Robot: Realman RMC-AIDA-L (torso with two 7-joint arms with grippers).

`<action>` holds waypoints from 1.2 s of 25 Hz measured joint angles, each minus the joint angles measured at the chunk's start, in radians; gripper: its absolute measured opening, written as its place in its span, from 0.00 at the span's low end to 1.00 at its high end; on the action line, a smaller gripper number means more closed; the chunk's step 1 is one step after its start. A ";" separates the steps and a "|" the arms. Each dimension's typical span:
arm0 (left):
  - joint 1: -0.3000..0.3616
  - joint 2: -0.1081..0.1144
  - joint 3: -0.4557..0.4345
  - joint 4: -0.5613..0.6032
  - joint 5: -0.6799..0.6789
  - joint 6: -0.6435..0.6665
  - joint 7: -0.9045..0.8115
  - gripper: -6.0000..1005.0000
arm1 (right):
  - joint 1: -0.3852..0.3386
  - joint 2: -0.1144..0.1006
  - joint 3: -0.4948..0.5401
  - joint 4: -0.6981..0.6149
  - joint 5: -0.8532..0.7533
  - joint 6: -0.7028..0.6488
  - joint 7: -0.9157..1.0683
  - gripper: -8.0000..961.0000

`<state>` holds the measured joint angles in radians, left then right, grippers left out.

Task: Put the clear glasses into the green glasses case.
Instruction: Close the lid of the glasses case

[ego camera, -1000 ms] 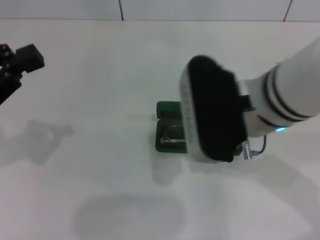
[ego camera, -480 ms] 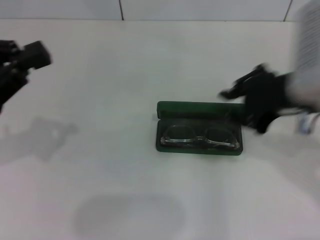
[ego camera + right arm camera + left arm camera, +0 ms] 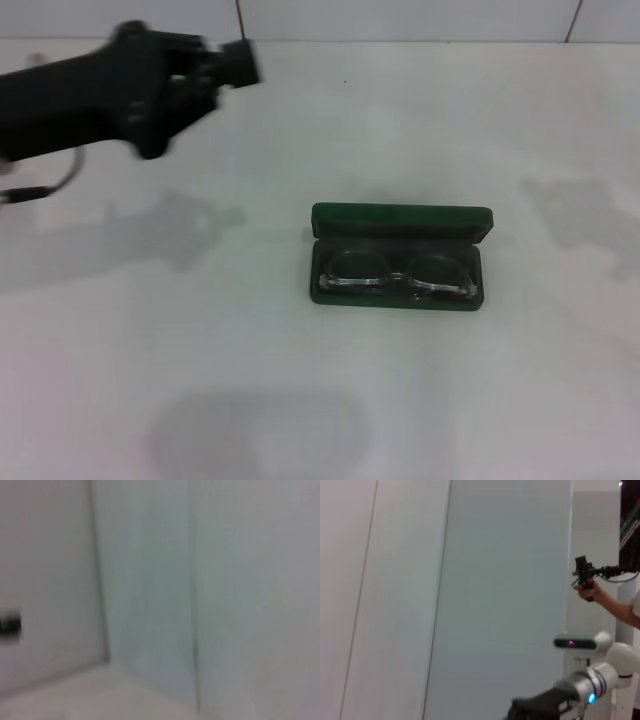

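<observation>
The white table (image 3: pixel 300 400) fills the head view, with a pale tiled wall (image 3: pixel 400 18) along its far edge. My left arm (image 3: pixel 60 100), black and blurred, reaches in from the left side over the far part of the table, well apart from the case; a dark cable loops below it at the frame edge. My left gripper (image 3: pixel 225 65) sits at the tip of that arm, above the table surface, with nothing visibly in its grasp; whether its fingers are parted or closed I cannot tell. The arm's soft shadow (image 3: pixel 180 235) falls on the table between the arm and the case.

The green glasses case (image 3: pixel 400 218) lies open near the middle of the table, its lid standing up along the far side and its tray facing upward. The clear glasses (image 3: pixel 395 273) lie inside the tray, folded, both lens rims side by side along the case's length.

My right gripper does not appear in the head view. In the left wrist view, a white arm segment with black bands and a blue light (image 3: pixel 592 687) shows against plain wall panels. The right wrist view shows blurred wall panels.
</observation>
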<state>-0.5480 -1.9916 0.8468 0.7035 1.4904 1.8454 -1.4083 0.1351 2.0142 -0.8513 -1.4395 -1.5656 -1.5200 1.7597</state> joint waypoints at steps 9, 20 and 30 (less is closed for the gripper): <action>-0.194 -0.091 0.007 -0.068 0.295 -0.246 -0.035 0.10 | 0.070 -0.003 0.351 0.357 0.035 -0.205 -0.213 0.02; -0.310 -0.104 0.131 -0.254 0.313 -0.488 0.016 0.19 | 0.069 -0.009 0.366 0.483 0.023 -0.201 -0.292 0.03; -0.318 -0.108 0.259 -0.315 0.252 -0.614 0.025 0.17 | 0.075 -0.011 0.368 0.525 0.014 -0.200 -0.319 0.04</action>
<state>-0.8661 -2.1000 1.1056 0.3884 1.7427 1.2315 -1.3837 0.2105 2.0033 -0.4833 -0.9149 -1.5520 -1.7204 1.4409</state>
